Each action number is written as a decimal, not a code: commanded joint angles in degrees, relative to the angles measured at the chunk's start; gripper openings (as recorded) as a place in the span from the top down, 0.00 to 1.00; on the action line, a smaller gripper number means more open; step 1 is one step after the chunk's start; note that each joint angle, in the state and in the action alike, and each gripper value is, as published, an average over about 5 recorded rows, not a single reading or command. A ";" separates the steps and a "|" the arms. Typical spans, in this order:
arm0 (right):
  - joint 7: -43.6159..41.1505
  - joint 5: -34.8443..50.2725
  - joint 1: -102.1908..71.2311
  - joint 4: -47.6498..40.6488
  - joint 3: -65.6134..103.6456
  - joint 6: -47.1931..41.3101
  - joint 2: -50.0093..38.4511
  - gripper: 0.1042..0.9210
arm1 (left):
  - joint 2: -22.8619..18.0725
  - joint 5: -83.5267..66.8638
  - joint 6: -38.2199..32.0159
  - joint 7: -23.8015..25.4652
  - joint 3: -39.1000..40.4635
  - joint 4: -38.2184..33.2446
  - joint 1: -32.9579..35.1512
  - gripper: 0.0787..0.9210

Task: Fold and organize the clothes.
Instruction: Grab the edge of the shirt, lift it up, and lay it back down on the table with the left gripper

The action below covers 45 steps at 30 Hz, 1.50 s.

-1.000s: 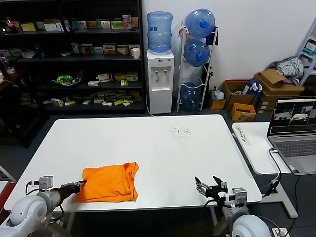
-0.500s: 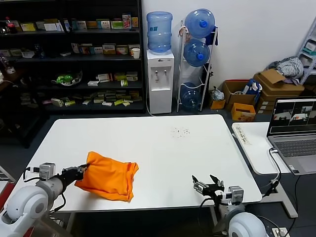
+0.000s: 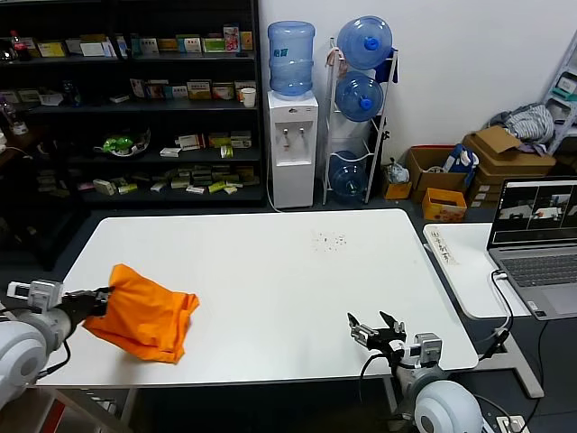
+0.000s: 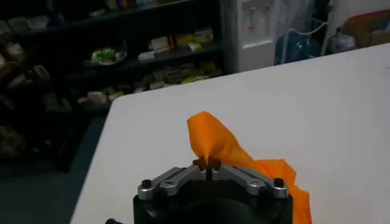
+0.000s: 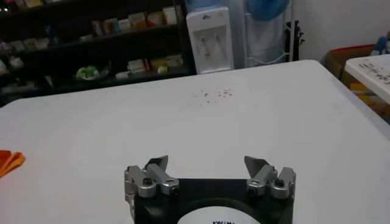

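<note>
The left gripper [image 3: 101, 296] is at the lower left of the head view, and its fingers [image 4: 207, 164] are closed tight on a pinched corner of the orange T-shirt [image 3: 144, 311]. In the left wrist view the cloth [image 4: 222, 146] rises from between the fingers as a pointed fold, and the rest of it hangs down beside the gripper body. In the head view the shirt is a crumpled bundle near the left front edge of the white table [image 3: 297, 271], spreading to the right of the fingers and touching the table surface.

The right gripper [image 3: 379, 332] is at the lower middle-right of the head view, at the front edge of the table. Its fingers [image 5: 152, 173] are wide open and hold nothing; the shirt is well apart from them, only an orange tip [image 5: 9, 161] shows at the left edge of the right wrist view.

Compared with half a second ago, the left gripper and the shirt have moved clearly to the left, and the right gripper is almost in the same place
</note>
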 commanded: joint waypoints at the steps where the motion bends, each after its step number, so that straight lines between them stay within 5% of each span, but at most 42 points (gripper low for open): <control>1: -0.18 0.12 0.62 -0.43 -0.10 0.50 0.16 0.12 | 9.92 1.07 -0.08 4.15 -6.71 12.97 2.90 0.97; 8: 0.15 0.03 0.44 -0.34 0.45 0.39 0.29 0.12 | 11.17 1.14 -0.97 5.20 -4.74 15.32 1.36 0.97; 12: 0.38 -0.33 0.01 -0.17 0.75 0.18 0.56 0.12 | 8.62 -2.05 -1.25 2.71 -1.99 10.60 0.79 0.97; 16: 0.76 -0.79 -0.41 -0.45 1.18 -0.19 1.02 0.12 | 2.25 -11.96 -2.33 -5.47 3.99 -0.14 -1.14 0.97; 20: 1.59 -0.81 -0.90 -0.91 2.25 -0.90 1.72 0.12 | -6.31 -23.63 -3.35 -16.61 18.43 -8.91 -10.47 0.97; 23: 2.33 -0.91 -1.36 -1.13 2.94 -1.45 2.23 0.12 | -14.57 -31.95 -3.89 -27.18 32.20 -9.28 -22.49 0.97; 26: 2.96 -1.14 -1.63 -1.20 3.26 -1.96 2.97 0.12 | -22.93 -34.02 -5.20 -32.15 41.88 -5.47 -32.98 0.97; 33: 3.64 -2.03 -1.45 -1.22 2.67 -2.53 4.94 0.12 | -33.84 -31.65 -5.78 -33.48 52.02 6.57 -45.60 0.97; 45: 4.03 -1.34 0.52 -2.21 1.41 -2.84 4.97 0.12 | -36.01 -26.94 -5.79 -33.29 54.21 10.40 -45.82 0.97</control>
